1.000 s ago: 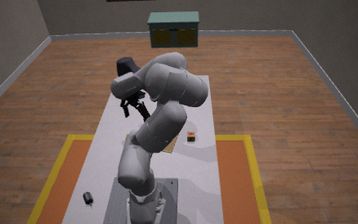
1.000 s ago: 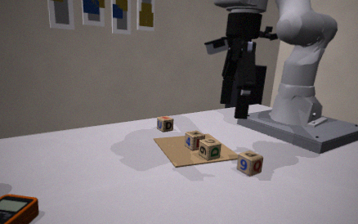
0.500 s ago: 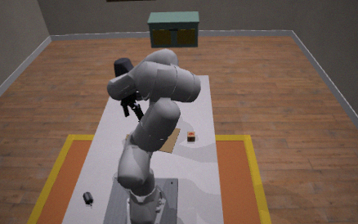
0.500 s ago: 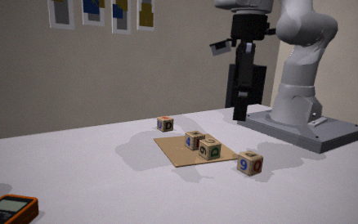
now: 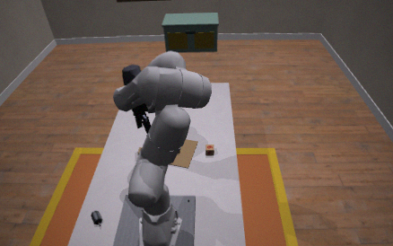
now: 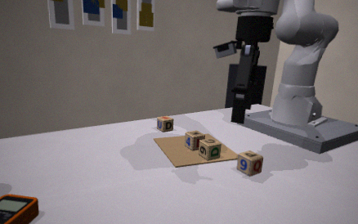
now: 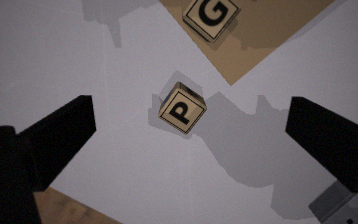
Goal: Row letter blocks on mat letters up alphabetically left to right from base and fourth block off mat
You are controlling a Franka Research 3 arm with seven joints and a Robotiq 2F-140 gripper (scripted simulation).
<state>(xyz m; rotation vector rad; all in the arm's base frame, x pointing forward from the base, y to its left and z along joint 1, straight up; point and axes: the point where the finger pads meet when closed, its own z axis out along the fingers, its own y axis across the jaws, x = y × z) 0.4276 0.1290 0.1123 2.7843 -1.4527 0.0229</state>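
Black fingers of our gripper stand spread wide, holding nothing; below them, in the gap between as our wrist view shows it, the P block sits off the mat, near its corner, P upward; beyond, we see the G block and another block on the mat; past its far side lies a red-marked block.
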